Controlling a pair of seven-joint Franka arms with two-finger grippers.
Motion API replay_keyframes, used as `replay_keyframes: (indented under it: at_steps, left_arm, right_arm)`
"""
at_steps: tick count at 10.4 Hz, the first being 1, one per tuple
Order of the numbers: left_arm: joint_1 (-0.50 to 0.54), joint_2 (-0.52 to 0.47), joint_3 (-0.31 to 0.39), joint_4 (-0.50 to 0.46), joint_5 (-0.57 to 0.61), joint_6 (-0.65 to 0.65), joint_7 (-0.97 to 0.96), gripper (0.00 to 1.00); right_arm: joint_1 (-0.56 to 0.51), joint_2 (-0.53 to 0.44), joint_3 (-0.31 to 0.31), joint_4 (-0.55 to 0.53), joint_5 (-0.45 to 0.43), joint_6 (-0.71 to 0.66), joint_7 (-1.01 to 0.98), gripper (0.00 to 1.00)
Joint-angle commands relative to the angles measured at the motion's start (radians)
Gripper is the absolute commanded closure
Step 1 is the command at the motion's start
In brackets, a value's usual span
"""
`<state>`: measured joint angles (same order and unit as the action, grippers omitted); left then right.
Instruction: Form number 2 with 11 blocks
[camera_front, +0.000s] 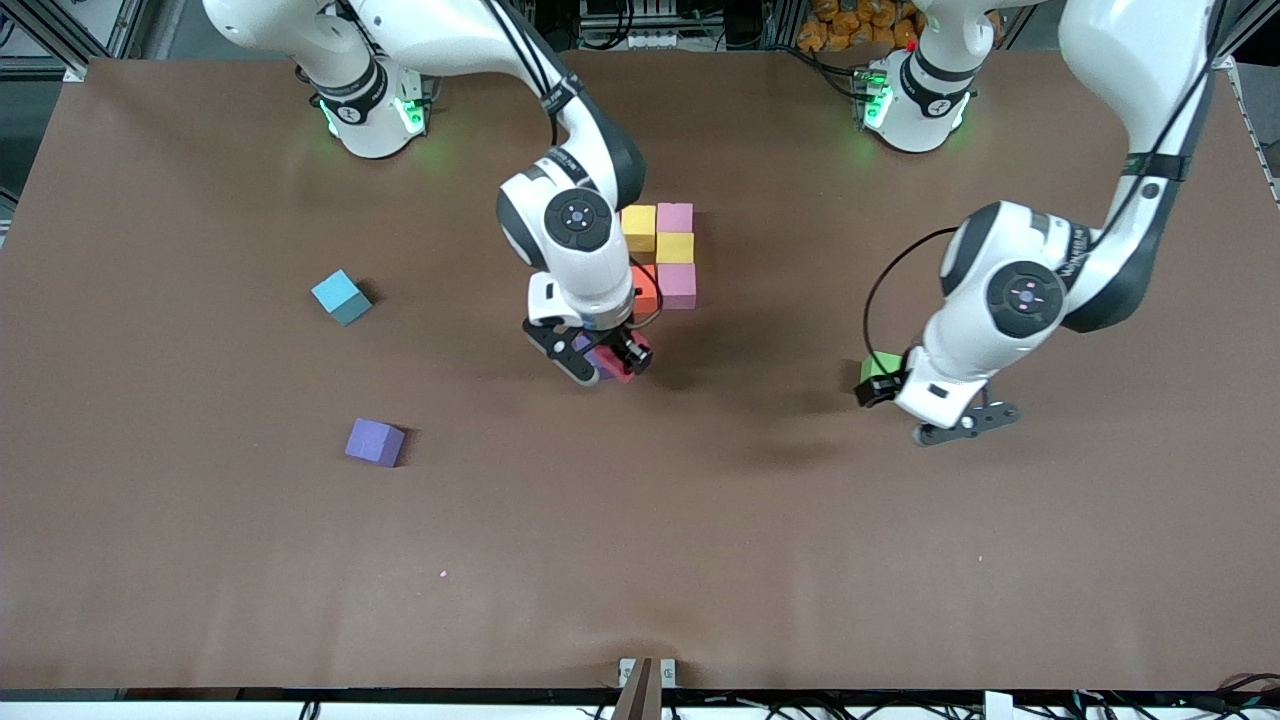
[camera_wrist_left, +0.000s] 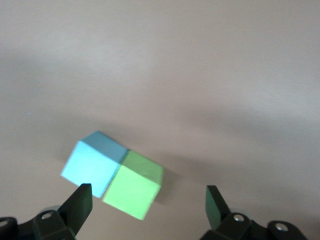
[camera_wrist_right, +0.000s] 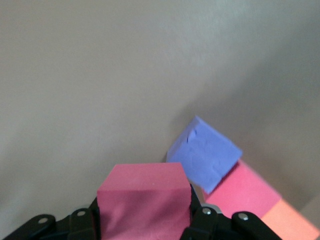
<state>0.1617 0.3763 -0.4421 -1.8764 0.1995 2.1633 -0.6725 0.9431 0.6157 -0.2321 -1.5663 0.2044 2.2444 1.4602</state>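
Purple cube (camera_front: 375, 441) lies loose; right claw (camera_front: 603, 362) clenches red block (camera_wrist_right: 144, 200); left claw (camera_wrist_left: 145, 200) spread over green block (camera_wrist_left: 132, 191).

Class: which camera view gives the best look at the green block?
The left wrist view: the green block shows whole, touching a light-blue block, under the open left hand. The front view shows only a sliver beside that hand; the right wrist view shows none.

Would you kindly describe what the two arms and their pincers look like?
Both arms have glossy white rounded shells with black joint sections and a round black cap, a small light at its centre, on the wrist. Green lights glow at both bases. Black cables run along each arm, strapped on. The left pincer and right pincer have black fingers; the left wrist view shows flat, dark fingertips fixed with silver screws.
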Motion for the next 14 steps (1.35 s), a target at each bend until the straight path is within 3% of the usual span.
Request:
replay_keyframes:
  at_steps: [1, 4, 7, 9, 11, 14]
  left_arm:
    - [0.051, -0.060, -0.010, -0.075, -0.078, 0.010, -0.089, 0.00]
    - [0.047, -0.048, -0.013, -0.079, -0.078, 0.010, -0.488, 0.00]
    - [0.042, -0.016, -0.013, -0.095, -0.078, 0.013, -0.698, 0.00]
    - [0.039, -0.019, -0.016, -0.160, -0.078, 0.049, -0.775, 0.00]
    - [0.029, -0.019, -0.020, -0.242, -0.078, 0.171, -0.827, 0.00]
    - [0.024, -0.010, -0.020, -0.260, -0.068, 0.217, -0.860, 0.00]
  right_arm:
    - [0.005, 0.028, -0.006, 0.023, 0.062, -0.014, 0.173, 0.56]
    - [-0.006, 0.058, 0.005, 0.028, 0.066, -0.008, 0.410, 0.56]
    - [-0.012, 0.114, 0.022, 0.081, 0.066, -0.011, 0.619, 0.56]
    - [-0.013, 0.133, 0.043, 0.091, 0.064, -0.006, 0.675, 0.56]
    - [-0.013, 0.147, 0.048, 0.095, 0.063, -0.011, 0.738, 0.56]
    - [-0.013, 0.160, 0.048, 0.095, 0.061, -0.014, 0.758, 0.57]
